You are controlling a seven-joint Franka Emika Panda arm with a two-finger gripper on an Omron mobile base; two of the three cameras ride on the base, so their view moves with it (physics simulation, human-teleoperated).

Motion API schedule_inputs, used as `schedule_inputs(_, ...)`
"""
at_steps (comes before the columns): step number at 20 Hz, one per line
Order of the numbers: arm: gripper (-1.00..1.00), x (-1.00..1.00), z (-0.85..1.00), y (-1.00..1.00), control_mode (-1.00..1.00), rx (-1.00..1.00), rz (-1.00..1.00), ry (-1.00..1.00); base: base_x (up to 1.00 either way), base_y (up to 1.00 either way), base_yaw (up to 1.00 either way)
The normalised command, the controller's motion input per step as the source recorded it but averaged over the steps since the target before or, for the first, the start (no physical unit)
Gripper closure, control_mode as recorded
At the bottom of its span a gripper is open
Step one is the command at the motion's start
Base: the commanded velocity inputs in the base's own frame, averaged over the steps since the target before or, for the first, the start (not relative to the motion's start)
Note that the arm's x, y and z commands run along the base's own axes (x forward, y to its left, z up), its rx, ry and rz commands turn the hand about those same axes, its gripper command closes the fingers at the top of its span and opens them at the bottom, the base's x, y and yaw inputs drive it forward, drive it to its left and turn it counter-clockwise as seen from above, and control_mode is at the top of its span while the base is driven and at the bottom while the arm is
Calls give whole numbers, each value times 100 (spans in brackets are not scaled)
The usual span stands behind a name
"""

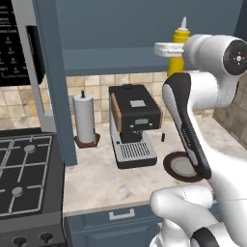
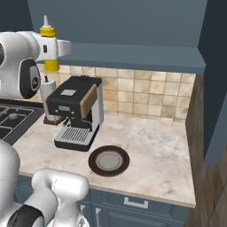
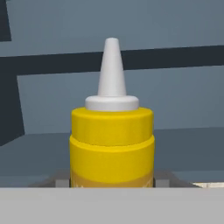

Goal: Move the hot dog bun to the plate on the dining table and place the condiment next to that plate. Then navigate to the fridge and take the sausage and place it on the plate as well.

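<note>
Overhead — blue cabinets, marbled counter

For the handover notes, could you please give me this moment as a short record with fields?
held item: condiment, upright, lifted high in front of the blue cabinets
gripper: shut on the condiment's upper body
counter: coffee machine, paper towel roll, small dark brown plate
stove: left of the counter
bun, pale plate, sausage: none seen here

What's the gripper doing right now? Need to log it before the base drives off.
Gripper: closed on the yellow condiment bottle, held upright, lifted high above the counter.
</note>
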Motion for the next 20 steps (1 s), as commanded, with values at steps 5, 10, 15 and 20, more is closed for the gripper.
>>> schedule_inputs(5,100,-81,-33,0,-100,-1,0,0,0,0,0)
schedule_inputs(10,100,-78,-28,0,-100,0,0,0,0,0,0)
schedule_inputs(15,100,-31,-12,0,100,0,0,0,-52,0,0)
schedule_inputs(20,100,0,0,0,100,0,0,0,-90,0,0)
